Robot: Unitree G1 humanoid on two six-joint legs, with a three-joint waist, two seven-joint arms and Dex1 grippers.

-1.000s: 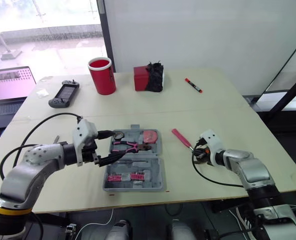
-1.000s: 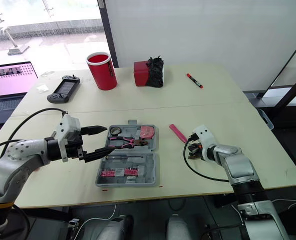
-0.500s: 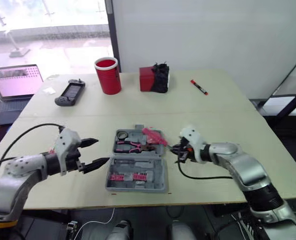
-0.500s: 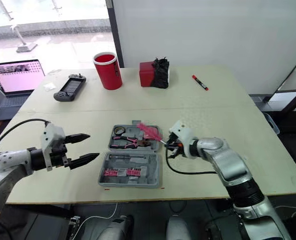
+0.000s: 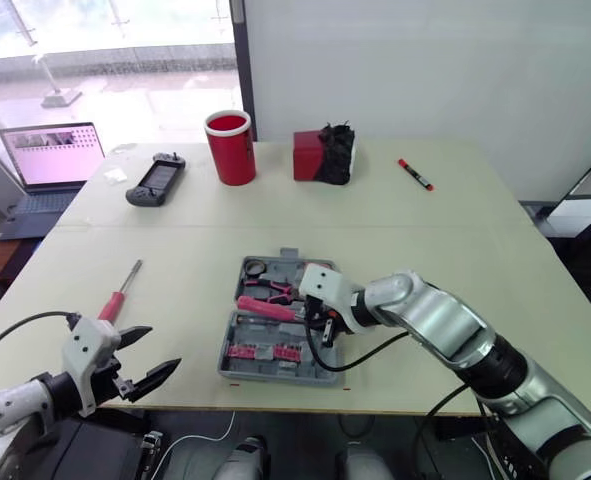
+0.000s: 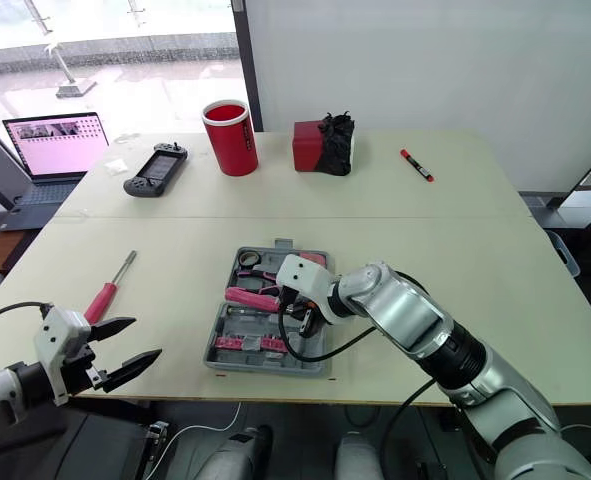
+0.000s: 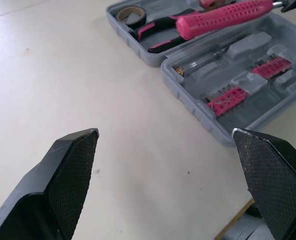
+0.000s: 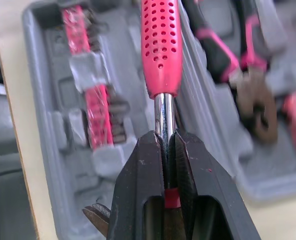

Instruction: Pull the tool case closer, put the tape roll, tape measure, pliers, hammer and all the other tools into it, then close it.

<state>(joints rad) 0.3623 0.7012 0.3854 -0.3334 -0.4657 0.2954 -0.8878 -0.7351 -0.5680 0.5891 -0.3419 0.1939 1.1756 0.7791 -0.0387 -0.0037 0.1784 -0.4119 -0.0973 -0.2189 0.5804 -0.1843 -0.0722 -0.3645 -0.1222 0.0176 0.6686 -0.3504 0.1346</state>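
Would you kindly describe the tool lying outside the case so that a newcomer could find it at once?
From the open grey tool case near the table's front edge, look to the robot's left. A screwdriver lies there alone; its red handle and bare shaft set it apart from the pink tools in the case.

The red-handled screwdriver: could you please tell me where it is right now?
The screwdriver lies on the table's left side, outside the tool case to its right, and diagonally behind the open left gripper near the front edge.
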